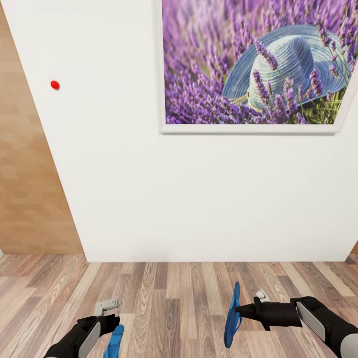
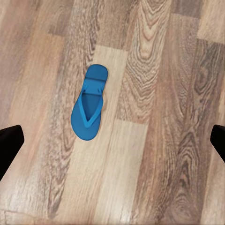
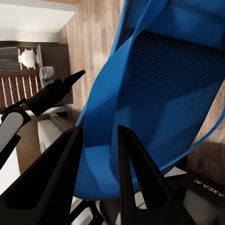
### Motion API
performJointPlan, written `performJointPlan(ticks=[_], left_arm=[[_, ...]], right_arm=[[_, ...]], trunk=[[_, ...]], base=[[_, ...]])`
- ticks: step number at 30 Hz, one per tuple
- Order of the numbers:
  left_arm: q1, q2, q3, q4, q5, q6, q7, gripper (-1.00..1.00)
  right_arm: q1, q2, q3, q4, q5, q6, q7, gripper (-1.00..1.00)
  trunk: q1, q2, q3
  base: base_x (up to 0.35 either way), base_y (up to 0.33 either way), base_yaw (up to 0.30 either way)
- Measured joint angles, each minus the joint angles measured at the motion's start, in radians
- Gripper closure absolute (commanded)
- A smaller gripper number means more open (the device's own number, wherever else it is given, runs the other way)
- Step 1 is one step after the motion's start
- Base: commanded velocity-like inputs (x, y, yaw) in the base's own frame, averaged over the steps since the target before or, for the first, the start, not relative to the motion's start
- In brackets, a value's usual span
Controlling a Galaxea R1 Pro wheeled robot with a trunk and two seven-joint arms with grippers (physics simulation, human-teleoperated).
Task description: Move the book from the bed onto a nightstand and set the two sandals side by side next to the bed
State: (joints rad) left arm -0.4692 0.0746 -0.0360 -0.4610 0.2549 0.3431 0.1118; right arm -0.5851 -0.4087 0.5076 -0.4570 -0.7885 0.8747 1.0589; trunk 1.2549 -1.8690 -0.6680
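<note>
Blue sandal (image 1: pixel 232 318) — clamped upright in right hand (image 1: pixel 242 311) | second sandal (image 2: pixel 89 104) flat on floor — beneath spread, empty left hand (image 1: pixel 106 309)

Head view: I see the framed lavender picture (image 1: pixel 256 64) cut off by the top and right edges. The sandal on the floor (image 1: pixel 114 342) runs off the bottom edge, partly behind my left gripper (image 1: pixel 107 311). Left wrist view: of the left fingertips (image 2: pixel 9 145) I get just two dark corners at the frame's sides. Right wrist view: the held sandal (image 3: pixel 154 93) overflows the frame; the furniture (image 3: pixel 44 61) behind it is visible at the left.
</note>
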Motion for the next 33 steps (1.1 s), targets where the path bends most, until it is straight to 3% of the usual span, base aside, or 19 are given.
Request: performJointPlan(ticks=[33], left_arm=[[0.0,0.0,-0.003,0.002,-0.001,-0.003,-0.001,-1.0]], right_arm=[[0.0,0.0,0.0,0.0,0.0,0.0,0.0,1.0]], trunk=[[0.127,-0.231,-0.103]], base=[[0.0,0.0,0.0]])
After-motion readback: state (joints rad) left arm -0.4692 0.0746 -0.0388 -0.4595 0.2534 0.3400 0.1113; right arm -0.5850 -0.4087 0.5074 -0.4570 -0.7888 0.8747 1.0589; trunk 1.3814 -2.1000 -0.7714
